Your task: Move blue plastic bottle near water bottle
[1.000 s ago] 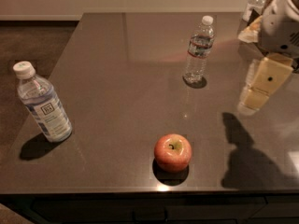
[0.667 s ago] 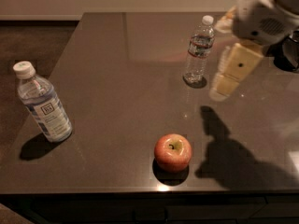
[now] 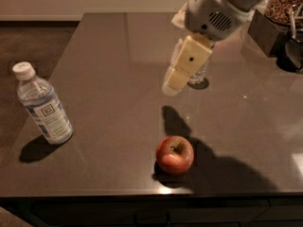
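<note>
Cream pincer (image 3: 171, 85), fully open, is being held above the worktop (image 3: 104, 56), likely for clearance, hiding the water bottle (image 3: 200, 75); blue plastic bottle (image 3: 43, 107) is being left ungrasped.

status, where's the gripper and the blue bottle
Gripper hovers mid-table, hiding most of water bottle. Blue plastic bottle standing far left, untouched. Apple front centre, off the direct line.

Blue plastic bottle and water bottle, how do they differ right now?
The blue plastic bottle stands in full view near the left edge of the table; the water bottle stands farther back, right of centre, mostly hidden behind the hand hovering before it. The blue plastic bottle shows its white cap and pale blue label; only the water bottle's clear base shows. Both stand on the table, unheld.
</note>
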### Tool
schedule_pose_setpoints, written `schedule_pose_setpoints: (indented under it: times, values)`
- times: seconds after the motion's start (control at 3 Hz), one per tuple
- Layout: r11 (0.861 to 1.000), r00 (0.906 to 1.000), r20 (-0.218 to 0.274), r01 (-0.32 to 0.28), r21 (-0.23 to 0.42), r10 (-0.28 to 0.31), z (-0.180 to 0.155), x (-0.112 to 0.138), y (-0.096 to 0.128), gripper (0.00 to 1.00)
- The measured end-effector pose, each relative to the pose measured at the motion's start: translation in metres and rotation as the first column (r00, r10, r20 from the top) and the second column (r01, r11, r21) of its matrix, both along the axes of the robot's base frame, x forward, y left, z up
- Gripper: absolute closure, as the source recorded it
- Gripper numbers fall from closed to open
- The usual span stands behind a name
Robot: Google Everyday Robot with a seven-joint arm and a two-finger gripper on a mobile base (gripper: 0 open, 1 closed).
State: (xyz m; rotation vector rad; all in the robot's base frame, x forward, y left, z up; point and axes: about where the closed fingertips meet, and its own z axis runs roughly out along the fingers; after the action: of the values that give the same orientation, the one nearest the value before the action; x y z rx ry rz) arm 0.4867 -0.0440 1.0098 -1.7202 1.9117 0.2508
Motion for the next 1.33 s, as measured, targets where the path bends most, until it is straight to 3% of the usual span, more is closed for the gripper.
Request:
schedule_pose_setpoints:
  times: [1.33]
  values:
    - [0.991,0.9942,-0.002,-0.107,0.084,0.107,-0.019,-0.024,0.147,0.0]
